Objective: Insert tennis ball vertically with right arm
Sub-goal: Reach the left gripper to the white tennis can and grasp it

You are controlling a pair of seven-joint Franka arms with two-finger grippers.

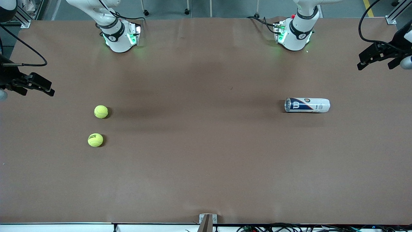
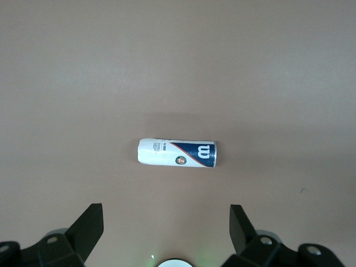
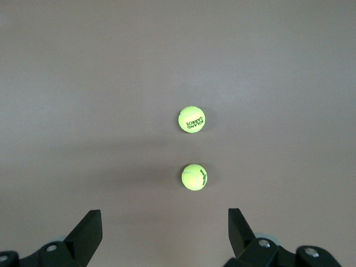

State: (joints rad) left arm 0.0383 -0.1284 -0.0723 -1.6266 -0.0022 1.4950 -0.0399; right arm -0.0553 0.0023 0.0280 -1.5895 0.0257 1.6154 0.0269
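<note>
Two yellow-green tennis balls lie on the brown table toward the right arm's end: one ball (image 1: pixel 101 111) (image 3: pixel 194 177), and a second with black print (image 1: pixel 95 140) (image 3: pixel 192 119) nearer the front camera. A white and blue ball can (image 1: pixel 307 105) (image 2: pixel 177 152) lies on its side toward the left arm's end. My right gripper (image 1: pixel 50 89) (image 3: pixel 164 228) hangs open and empty above the table's edge, apart from both balls. My left gripper (image 1: pixel 360 62) (image 2: pixel 166 225) waits open and empty, high over its end of the table.
The brown table (image 1: pixel 206 161) stretches wide between the balls and the can. Both arm bases (image 1: pixel 119 37) (image 1: pixel 294 35) stand along its edge farthest from the front camera. A small bracket (image 1: pixel 207 220) sits at the table's edge nearest the front camera.
</note>
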